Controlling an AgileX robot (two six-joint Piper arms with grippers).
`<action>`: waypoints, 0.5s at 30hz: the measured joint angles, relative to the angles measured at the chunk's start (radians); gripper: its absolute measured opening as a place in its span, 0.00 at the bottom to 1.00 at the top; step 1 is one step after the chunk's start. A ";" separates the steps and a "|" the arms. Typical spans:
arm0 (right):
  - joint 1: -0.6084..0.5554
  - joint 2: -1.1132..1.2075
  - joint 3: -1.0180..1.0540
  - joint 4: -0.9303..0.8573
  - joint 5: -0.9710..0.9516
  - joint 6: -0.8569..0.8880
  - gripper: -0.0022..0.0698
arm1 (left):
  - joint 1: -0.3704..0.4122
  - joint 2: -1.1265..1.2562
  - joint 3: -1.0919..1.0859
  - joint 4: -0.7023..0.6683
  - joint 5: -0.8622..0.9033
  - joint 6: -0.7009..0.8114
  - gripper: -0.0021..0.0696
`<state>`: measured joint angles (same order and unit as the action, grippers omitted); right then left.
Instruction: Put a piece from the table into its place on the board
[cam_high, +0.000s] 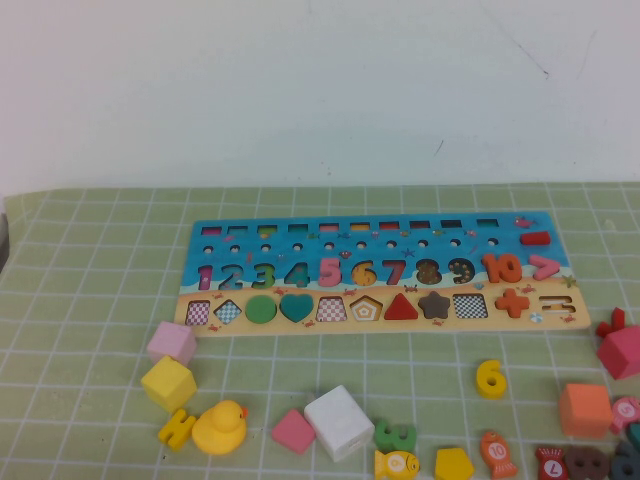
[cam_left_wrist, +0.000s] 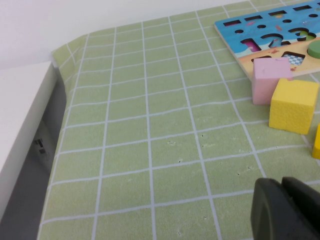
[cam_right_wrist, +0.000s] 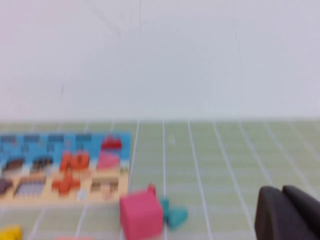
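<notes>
The piece, a small yellow "6", lies flat on the table's green grid mat, a little in front of the board's right half. The board lies across the middle, blue above and tan below. Its place, the orange-lined 6 recess, sits between the pink 5 and the red 7. Neither arm shows in the high view. My left gripper is shut and holds nothing, over bare mat near the board's left end. My right gripper is shut and holds nothing, off the board's right end.
Loose blocks lie along the front: a pink cube, a yellow cube, a yellow duck, a white cube, a yellow pentagon, an orange cube and a magenta cube. The mat's left edge drops off.
</notes>
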<state>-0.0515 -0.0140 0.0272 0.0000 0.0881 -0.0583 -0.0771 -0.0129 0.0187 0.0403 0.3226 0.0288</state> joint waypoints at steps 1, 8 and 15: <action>0.000 0.000 0.000 0.000 -0.029 0.000 0.03 | 0.000 0.000 0.000 0.000 0.000 0.000 0.03; 0.000 0.000 0.000 0.000 -0.193 0.000 0.03 | 0.000 0.000 0.000 0.000 0.000 0.000 0.03; 0.000 0.000 0.000 0.000 -0.373 0.012 0.03 | 0.000 0.000 0.000 0.000 0.000 0.000 0.03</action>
<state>-0.0515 -0.0140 0.0272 0.0000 -0.2852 -0.0463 -0.0771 -0.0129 0.0187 0.0403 0.3226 0.0288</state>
